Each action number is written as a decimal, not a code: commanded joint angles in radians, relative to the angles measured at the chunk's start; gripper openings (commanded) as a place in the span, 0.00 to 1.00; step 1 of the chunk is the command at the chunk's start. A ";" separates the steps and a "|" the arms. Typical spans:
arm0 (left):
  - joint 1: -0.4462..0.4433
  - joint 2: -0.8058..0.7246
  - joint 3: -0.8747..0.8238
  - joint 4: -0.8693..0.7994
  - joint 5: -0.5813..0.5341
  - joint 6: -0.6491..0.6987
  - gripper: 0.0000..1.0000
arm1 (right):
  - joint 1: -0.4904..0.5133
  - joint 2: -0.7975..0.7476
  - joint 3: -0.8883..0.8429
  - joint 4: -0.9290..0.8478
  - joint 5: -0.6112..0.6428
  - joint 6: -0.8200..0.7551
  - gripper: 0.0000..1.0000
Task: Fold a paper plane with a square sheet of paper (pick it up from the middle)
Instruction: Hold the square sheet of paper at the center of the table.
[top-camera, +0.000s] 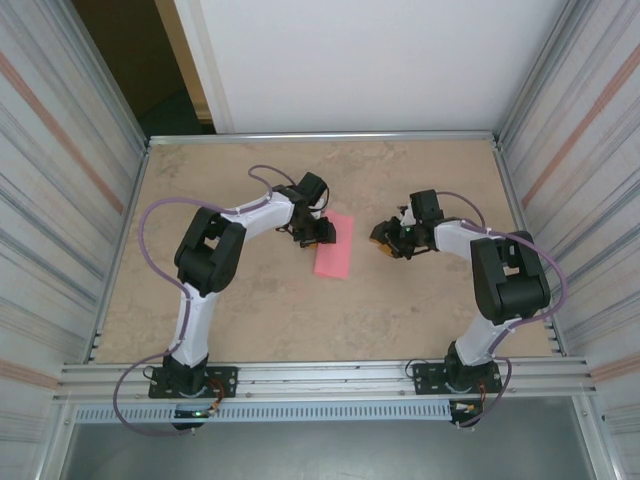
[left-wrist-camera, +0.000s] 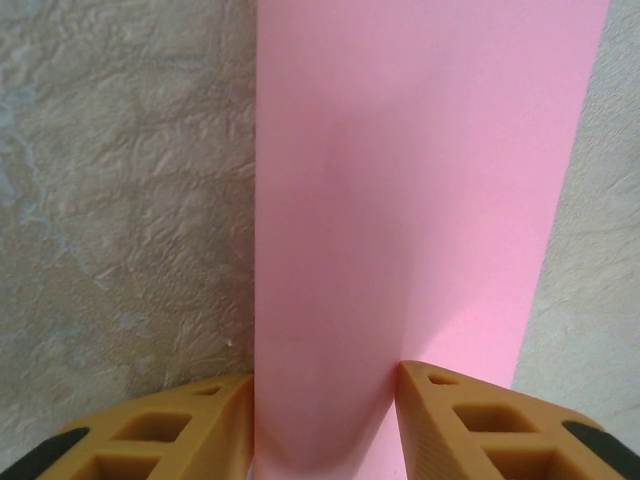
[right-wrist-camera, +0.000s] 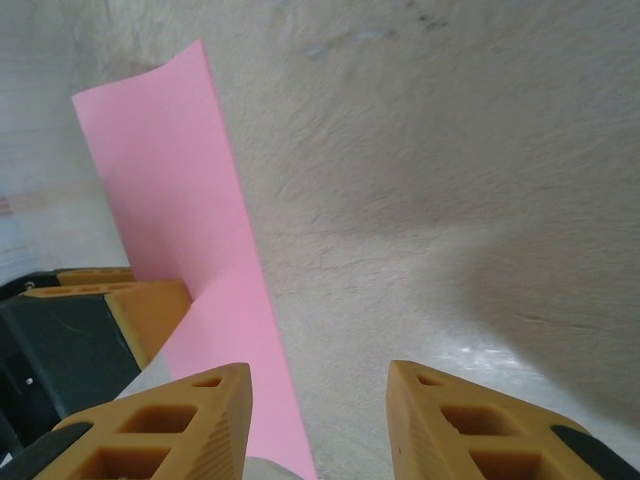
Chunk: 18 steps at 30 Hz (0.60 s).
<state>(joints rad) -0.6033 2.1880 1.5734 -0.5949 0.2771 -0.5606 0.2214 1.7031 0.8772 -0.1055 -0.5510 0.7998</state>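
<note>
A beige mottled table carries a folded pink sheet of paper near its middle.

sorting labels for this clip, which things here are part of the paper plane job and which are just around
Part of the job:
- paper, pink, on the table, its end between the left gripper's fingers
- left gripper, at the paper
- right gripper, open, nothing between its fingers, beside the paper's edge

Just around:
- table
- metal frame at the near edge
- side walls

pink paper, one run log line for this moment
pink paper: on table, folded | left end effector: astride paper's edge, grip unclear | right end effector: open, empty, beside paper
</note>
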 joint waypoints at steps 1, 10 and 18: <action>-0.050 0.213 -0.097 -0.077 -0.028 0.013 0.44 | 0.032 0.028 0.040 0.007 -0.032 -0.021 0.38; -0.050 0.216 -0.098 -0.085 -0.030 0.008 0.44 | 0.125 0.121 0.119 0.030 -0.098 -0.016 0.28; -0.050 0.221 -0.093 -0.091 -0.025 0.008 0.44 | 0.172 0.212 0.181 0.026 -0.122 -0.015 0.17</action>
<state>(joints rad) -0.6037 2.1902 1.5764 -0.5987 0.2760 -0.5606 0.3851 1.8854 1.0279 -0.0757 -0.6476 0.7994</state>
